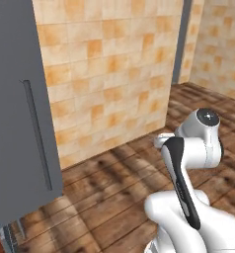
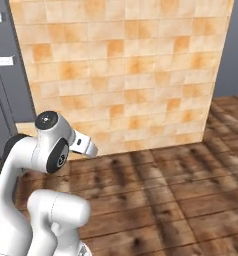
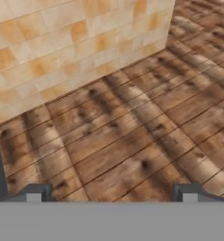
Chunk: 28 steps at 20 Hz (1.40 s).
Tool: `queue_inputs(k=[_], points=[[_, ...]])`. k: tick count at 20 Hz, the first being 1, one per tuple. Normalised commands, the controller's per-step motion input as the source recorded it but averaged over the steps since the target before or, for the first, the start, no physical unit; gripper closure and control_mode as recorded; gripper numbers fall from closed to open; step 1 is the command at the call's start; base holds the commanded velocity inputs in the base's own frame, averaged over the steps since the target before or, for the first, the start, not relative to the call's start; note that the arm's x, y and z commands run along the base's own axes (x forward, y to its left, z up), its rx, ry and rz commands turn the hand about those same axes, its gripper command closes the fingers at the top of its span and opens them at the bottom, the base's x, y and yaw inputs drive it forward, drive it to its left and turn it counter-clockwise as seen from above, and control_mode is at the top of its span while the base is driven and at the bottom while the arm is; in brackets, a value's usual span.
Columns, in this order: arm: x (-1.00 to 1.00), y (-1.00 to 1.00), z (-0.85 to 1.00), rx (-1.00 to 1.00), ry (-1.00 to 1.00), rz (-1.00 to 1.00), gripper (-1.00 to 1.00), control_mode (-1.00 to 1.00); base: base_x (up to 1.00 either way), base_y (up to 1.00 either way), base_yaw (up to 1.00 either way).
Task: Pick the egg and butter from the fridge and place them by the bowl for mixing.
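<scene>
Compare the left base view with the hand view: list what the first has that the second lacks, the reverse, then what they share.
Left base view alone: the fridge, door shut, with its long bar handle, and the arm folded over the base.

Hand view alone: the claw, fingertips spread wide with nothing between them, aimed down at the floor.

Both: the orange tiled wall and the wooden plank floor.

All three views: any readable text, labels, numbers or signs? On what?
None readable.
The fridge door and its bar handle: plain grey, no brand or label.
Two small white patches on the grey panel at the left edge of the right base view: blank, or too small to read.
Tiled wall and wooden floor: no markings.
</scene>
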Motion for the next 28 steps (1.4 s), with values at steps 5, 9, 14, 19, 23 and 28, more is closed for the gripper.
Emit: queue_inputs(k=[5, 9, 14, 19, 23, 28], points=[[0.00, 0.00, 0.00, 0.00, 0.00, 0.00, -1.00, 1.00, 0.89, -0.09, 0.01], [0.00, 0.00, 0.00, 0.00, 0.00, 0.00, -1.00, 1.00, 0.88, -0.10, 0.02], [0.00, 0.00, 0.00, 0.00, 0.00, 0.00, -1.00, 1.00, 0.84, -0.09, 0.10], [0.00, 0.00, 0.00, 0.00, 0.00, 0.00, -1.00, 1.00, 0.66, -0.07, 0.35], [0.00, 0.00, 0.00, 0.00, 0.00, 0.00, -1.00, 1.00, 0.42, -0.05, 0.65], [0.00, 0.00, 0.00, 0.00, 0.00, 0.00, -1.00, 1.00, 0.47, -0.18, 0.56]])
